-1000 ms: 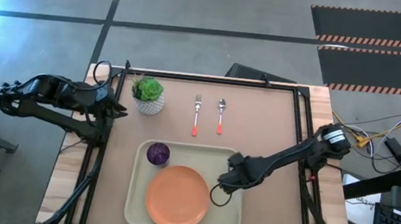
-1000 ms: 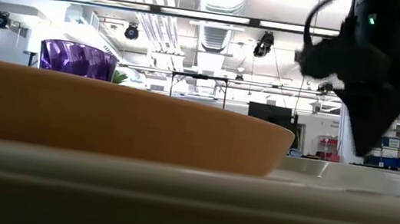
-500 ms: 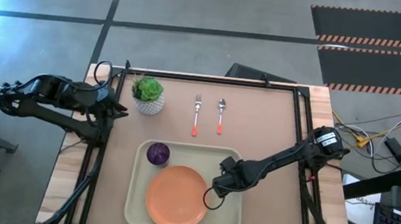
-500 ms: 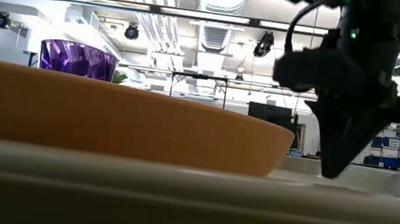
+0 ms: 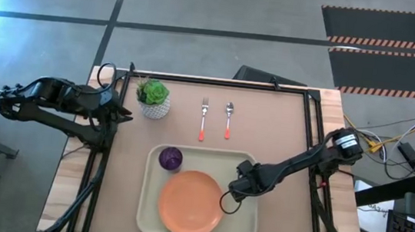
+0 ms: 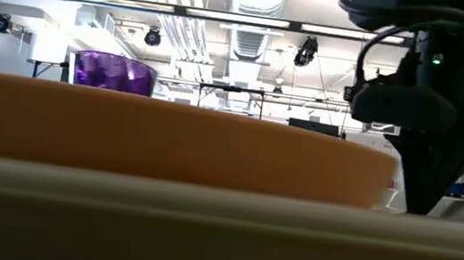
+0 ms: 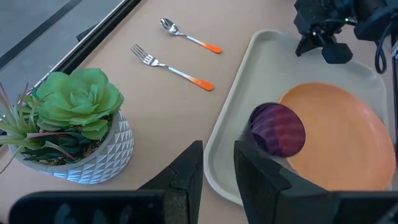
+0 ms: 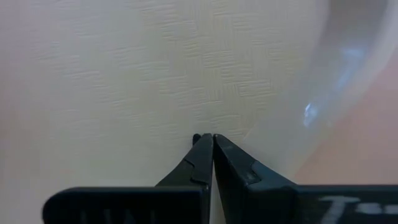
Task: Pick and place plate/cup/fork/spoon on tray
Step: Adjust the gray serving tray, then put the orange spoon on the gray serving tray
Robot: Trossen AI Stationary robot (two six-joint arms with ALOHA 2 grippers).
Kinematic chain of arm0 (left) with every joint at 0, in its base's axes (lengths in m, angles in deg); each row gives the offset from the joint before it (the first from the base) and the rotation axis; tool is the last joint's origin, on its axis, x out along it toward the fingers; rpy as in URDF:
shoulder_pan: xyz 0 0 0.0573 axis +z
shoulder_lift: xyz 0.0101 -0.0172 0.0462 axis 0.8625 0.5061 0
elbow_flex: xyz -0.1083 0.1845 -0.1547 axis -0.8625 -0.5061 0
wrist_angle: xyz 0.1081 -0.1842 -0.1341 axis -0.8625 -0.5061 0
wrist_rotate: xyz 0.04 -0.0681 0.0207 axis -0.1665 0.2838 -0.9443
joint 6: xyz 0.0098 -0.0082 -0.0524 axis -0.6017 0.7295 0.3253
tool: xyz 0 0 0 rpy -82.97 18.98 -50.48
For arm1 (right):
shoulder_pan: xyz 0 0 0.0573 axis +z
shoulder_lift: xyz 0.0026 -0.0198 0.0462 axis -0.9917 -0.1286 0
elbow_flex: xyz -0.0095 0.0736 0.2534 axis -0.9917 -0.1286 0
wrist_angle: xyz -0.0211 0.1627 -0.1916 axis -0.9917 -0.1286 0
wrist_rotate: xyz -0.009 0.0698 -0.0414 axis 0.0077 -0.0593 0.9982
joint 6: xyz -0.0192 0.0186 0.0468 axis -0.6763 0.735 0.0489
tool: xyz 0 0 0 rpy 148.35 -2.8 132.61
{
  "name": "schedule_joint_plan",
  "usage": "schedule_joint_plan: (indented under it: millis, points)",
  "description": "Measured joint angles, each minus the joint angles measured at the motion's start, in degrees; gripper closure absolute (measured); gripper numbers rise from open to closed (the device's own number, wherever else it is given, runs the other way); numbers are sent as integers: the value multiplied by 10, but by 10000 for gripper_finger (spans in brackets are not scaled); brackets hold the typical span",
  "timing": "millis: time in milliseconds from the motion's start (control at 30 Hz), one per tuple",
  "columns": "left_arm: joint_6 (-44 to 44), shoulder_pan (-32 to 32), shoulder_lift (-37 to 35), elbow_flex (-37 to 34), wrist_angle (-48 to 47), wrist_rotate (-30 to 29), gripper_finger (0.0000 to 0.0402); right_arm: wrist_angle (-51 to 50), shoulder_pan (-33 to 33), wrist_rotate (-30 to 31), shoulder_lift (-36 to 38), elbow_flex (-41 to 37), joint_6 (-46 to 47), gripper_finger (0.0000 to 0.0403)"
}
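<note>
Matte tan table (image 5: 268, 130) | textured cream tray (image 5: 246, 224) | right gripper (image 5: 235, 188) closed, tips down

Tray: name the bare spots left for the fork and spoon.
The tray is bare left of the plate and beside the cup. Its right strip is crowded by the right hand.

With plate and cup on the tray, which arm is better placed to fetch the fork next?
Probably the right. Its gripper sits shut over the tray, with bare table between it and the fork. The left gripper waits at the table's left edge, with the potted plant between it and the fork.
</note>
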Motion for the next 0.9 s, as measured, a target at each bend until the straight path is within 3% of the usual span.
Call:
schedule_joint_plan:
  millis: [333,633,767,900]
  points:
    - [1,0,1,0,0,0,329,1,0,15,60,-21,22,394]
    - [0,0,1,0,0,0,329,-6,-18,124,72,96,-61,394]
    - [-3,0,-1,0,0,0,329,-6,-58,167,71,140,-95,393]
    - [-5,0,-4,0,0,0,329,-4,-119,168,71,173,-152,381]
